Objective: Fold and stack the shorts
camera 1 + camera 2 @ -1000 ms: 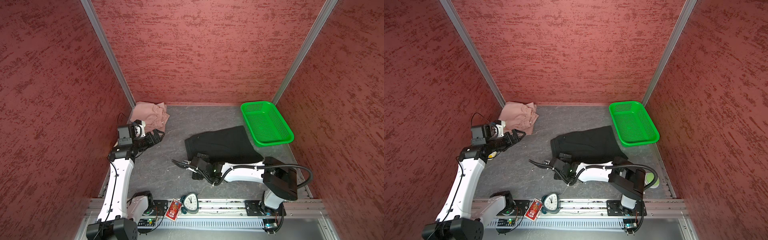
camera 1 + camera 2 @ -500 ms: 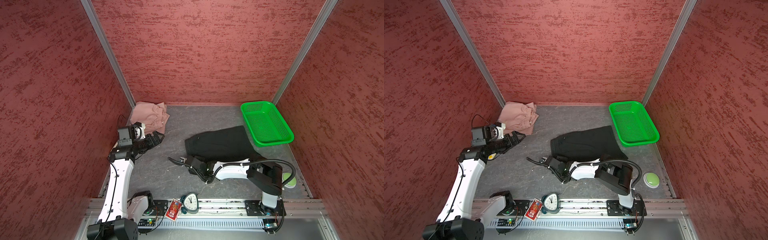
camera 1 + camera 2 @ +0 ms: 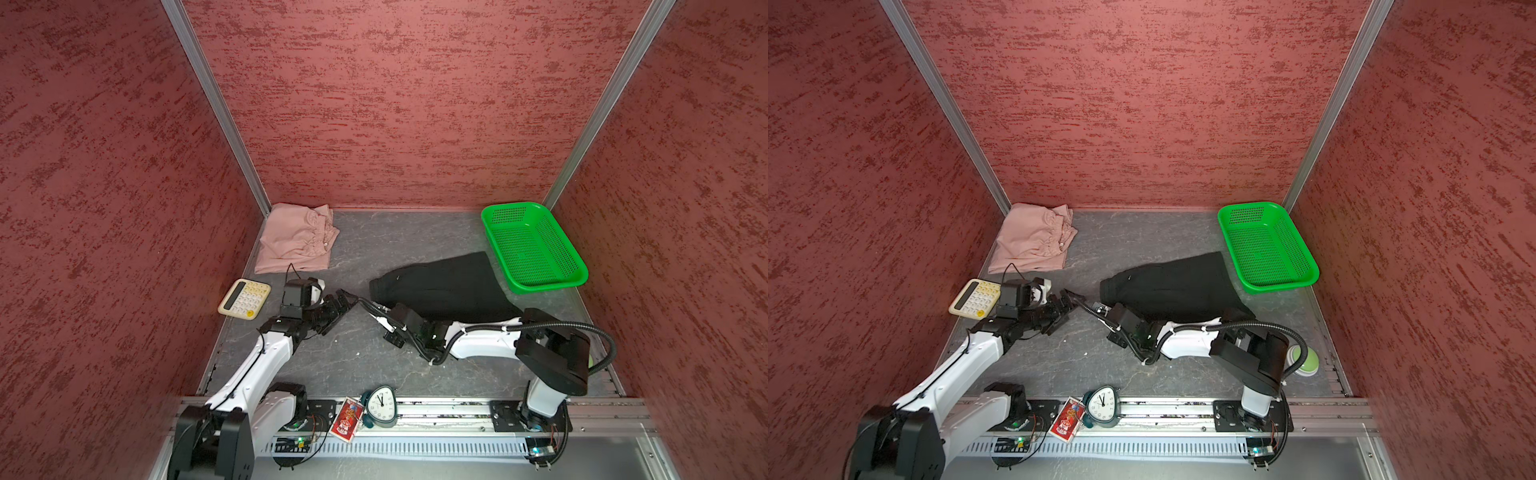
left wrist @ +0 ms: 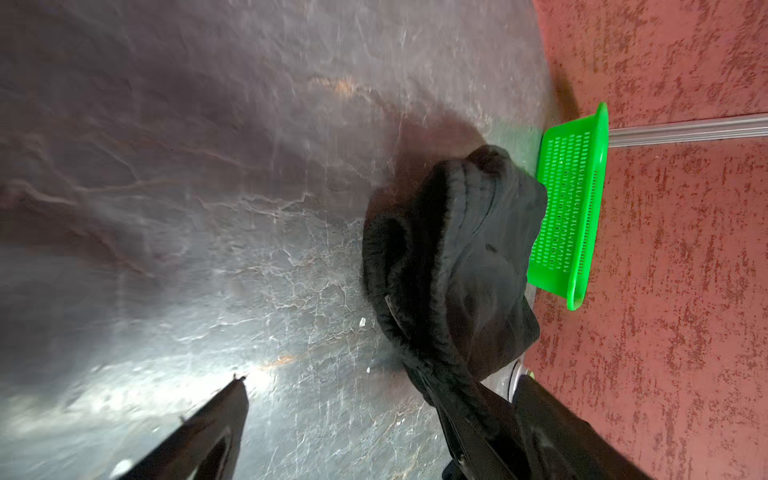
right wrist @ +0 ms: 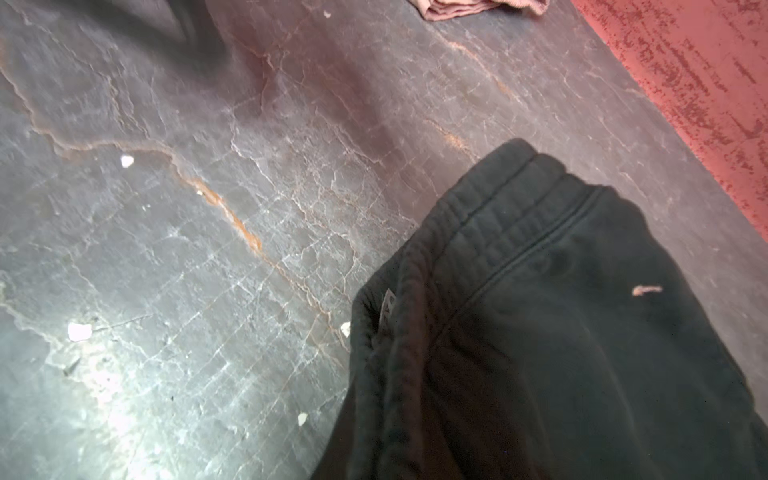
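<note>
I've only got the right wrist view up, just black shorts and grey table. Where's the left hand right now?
Observer: In a top view the left hand is open, close to the right hand, at the waistband corner of the black shorts.
Operator: Anything past the shorts' other end?
Observer: An empty green basket, near the back right corner, close beside the leg end.
Operator: I see only an edge of pink cloth.
Observer: The pink shorts lie in the back left corner, apart from the black pair, not stacked.
</note>
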Action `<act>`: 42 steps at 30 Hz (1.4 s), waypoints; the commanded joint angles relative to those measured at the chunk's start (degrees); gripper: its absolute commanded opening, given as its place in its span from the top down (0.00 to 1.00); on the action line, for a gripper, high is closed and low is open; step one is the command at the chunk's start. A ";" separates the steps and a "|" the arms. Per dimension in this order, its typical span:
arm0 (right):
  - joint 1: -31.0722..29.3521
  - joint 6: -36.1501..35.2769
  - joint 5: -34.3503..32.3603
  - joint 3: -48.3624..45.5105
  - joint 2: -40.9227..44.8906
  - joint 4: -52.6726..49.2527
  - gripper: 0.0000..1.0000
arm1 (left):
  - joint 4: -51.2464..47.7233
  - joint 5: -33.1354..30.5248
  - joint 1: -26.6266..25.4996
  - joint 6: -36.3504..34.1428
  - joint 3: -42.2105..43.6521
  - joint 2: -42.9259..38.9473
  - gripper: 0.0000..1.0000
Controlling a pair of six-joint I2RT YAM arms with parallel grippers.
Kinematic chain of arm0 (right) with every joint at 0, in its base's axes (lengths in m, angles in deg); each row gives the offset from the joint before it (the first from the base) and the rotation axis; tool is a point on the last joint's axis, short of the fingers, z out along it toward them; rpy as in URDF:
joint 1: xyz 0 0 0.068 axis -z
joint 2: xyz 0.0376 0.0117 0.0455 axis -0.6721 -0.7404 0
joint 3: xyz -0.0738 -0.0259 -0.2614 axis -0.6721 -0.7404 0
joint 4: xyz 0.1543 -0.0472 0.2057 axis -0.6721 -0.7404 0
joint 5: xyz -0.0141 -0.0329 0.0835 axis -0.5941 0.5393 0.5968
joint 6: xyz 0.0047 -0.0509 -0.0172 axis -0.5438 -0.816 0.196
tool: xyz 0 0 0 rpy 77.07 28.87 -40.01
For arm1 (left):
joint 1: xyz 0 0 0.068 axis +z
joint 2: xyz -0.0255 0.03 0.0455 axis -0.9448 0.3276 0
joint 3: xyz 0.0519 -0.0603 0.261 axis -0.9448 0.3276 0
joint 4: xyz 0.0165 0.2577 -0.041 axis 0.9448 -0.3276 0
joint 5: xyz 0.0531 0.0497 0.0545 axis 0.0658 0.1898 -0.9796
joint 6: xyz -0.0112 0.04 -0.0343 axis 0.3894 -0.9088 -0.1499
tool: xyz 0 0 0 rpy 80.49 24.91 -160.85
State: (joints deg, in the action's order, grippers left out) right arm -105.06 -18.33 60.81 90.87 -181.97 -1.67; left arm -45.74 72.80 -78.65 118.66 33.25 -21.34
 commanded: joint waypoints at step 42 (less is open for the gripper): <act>0.82 5.80 8.21 -2.30 4.81 10.75 0.98 | 34.62 -2.17 -15.43 13.87 -1.63 23.59 0.25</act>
State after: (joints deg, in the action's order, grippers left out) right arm -103.90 -12.80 67.24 88.07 -177.65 6.09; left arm -11.12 70.22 -93.77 134.09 32.03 2.40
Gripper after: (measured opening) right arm 0.143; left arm 0.782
